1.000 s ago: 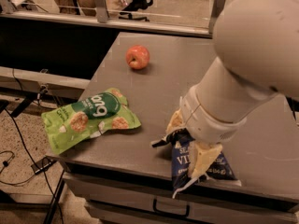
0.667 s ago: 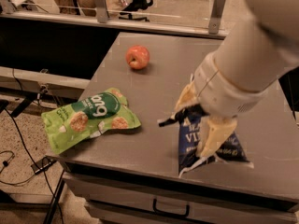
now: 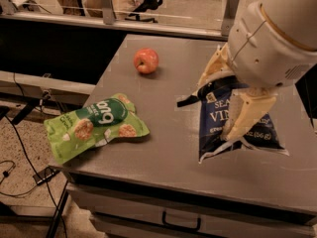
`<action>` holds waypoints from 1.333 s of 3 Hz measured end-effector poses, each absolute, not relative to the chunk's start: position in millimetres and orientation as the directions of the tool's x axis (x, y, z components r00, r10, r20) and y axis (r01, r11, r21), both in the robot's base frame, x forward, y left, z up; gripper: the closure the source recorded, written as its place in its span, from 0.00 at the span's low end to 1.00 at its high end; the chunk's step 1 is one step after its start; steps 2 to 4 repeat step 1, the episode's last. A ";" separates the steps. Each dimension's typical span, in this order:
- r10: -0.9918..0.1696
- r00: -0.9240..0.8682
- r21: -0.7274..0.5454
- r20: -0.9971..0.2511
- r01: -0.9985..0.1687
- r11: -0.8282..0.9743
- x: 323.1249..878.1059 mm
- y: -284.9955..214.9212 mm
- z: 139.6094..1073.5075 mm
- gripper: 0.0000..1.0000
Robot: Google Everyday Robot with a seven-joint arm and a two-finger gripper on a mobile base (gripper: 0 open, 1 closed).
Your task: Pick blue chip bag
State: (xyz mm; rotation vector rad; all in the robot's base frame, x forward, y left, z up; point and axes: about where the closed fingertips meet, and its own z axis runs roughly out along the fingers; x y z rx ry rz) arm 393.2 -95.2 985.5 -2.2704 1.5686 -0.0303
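Blue chip bag [image 3: 258, 133] in tight grip of pincer [image 3: 219, 107], over table [image 3: 163, 155]

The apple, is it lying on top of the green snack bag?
No, the apple sits alone on the table, apart from the green snack bag; the gripper is at the right, closed on the blue chip bag.

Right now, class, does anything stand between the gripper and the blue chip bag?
Nothing visible does. The gripper is right at the blue chip bag, its fingers straddling the bag's top end. The apple and the green snack bag lie well apart from it.
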 end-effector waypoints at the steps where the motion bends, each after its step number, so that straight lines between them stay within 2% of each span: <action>1: -0.906 0.378 -0.320 -0.193 -0.897 -0.306 392.5 -94.5 985.5 1.00; 4: -0.906 0.378 -0.320 -0.193 -0.897 -0.306 392.5 -94.5 985.5 1.00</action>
